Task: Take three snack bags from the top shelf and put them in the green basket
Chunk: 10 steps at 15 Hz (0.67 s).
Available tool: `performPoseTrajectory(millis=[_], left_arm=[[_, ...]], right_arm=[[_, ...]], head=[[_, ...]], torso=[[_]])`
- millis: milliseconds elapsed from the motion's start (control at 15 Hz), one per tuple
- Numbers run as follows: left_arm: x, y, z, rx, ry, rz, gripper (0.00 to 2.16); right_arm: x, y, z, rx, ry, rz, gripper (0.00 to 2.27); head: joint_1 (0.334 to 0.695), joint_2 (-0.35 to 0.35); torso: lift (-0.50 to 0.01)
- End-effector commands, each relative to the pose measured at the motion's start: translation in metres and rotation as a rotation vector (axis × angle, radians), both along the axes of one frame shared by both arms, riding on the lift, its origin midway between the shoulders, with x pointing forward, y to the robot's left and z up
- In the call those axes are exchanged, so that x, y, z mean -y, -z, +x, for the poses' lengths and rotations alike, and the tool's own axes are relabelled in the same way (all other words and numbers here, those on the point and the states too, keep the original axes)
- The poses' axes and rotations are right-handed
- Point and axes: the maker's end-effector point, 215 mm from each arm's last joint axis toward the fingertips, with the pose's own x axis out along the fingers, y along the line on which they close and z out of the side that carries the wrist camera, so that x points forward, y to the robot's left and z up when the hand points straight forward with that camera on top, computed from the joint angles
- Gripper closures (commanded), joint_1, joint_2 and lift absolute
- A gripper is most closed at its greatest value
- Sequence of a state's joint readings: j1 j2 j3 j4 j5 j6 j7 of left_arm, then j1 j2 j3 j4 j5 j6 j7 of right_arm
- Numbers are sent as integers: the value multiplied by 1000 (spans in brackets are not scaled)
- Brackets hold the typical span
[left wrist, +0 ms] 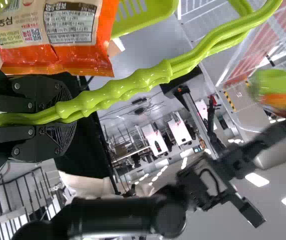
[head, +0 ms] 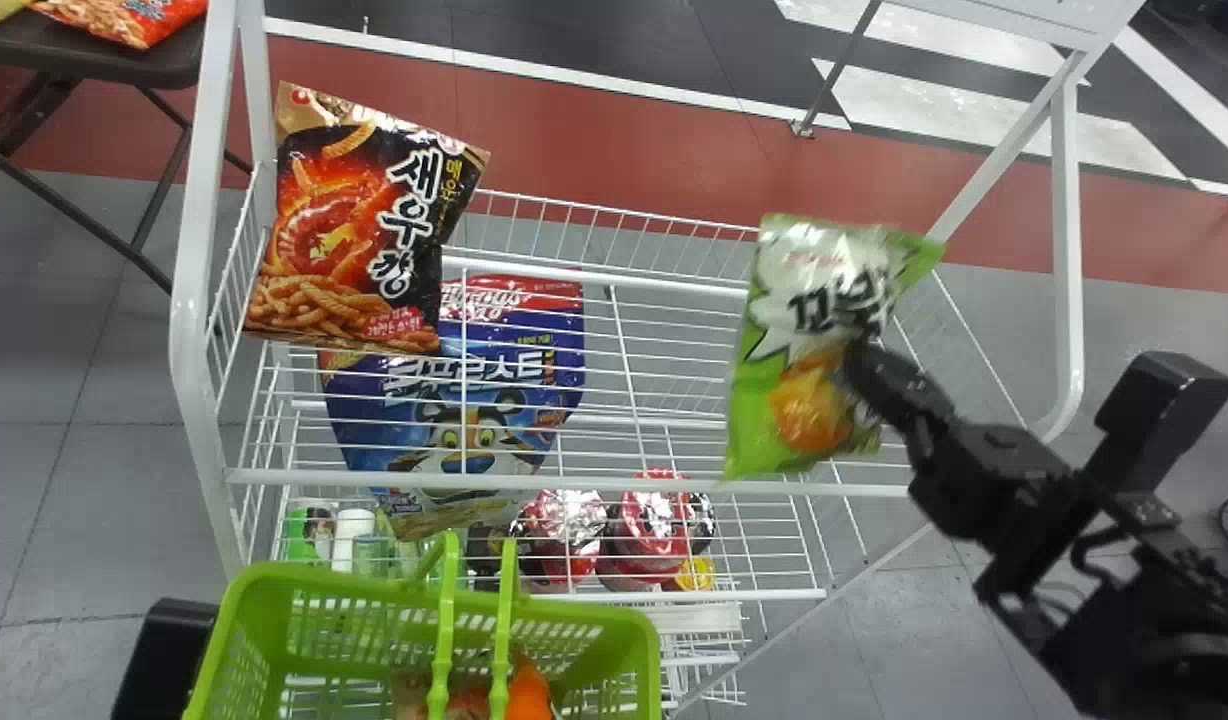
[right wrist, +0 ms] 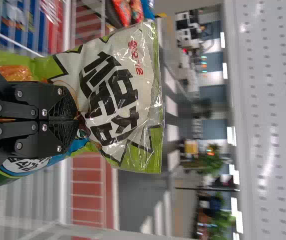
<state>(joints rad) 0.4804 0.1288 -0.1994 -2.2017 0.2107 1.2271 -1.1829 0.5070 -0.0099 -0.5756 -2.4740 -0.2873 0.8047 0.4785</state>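
The right gripper [head: 859, 362] is clenching a green bag [head: 789, 290], blurring above the shelf's [head: 574, 487] right side; a black bag [head: 359, 235] is resting left. The left gripper [left wrist: 65, 117] is gripping the basket's [head: 629, 630] handles [head: 444, 640]. The near edge is cropping the basket; the left wrist view is revealing an orange bag's [left wrist: 75, 30] printed panel.

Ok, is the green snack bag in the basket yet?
No, the right hand holds the green snack bag up by the top shelf, away from the basket.
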Motion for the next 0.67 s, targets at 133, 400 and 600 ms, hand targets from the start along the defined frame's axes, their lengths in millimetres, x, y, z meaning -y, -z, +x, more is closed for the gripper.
performPoseTrajectory(millis=[133, 400, 600], left_arm=[[0, -4, 8, 55, -26, -13, 1872], [3, -8, 10, 75, -25, -8, 1872], [9, -8, 6, 80, -15, -9, 1872]], right_arm=[[-83, 61, -87, -395, -176, 299, 2246], [-131, 98, -149, -618, -257, 458, 2246], [-144, 122, -164, -686, -271, 516, 2246]], head=[[695, -350], [695, -350], [695, -350]], torso=[[-36], [-36], [-36]])
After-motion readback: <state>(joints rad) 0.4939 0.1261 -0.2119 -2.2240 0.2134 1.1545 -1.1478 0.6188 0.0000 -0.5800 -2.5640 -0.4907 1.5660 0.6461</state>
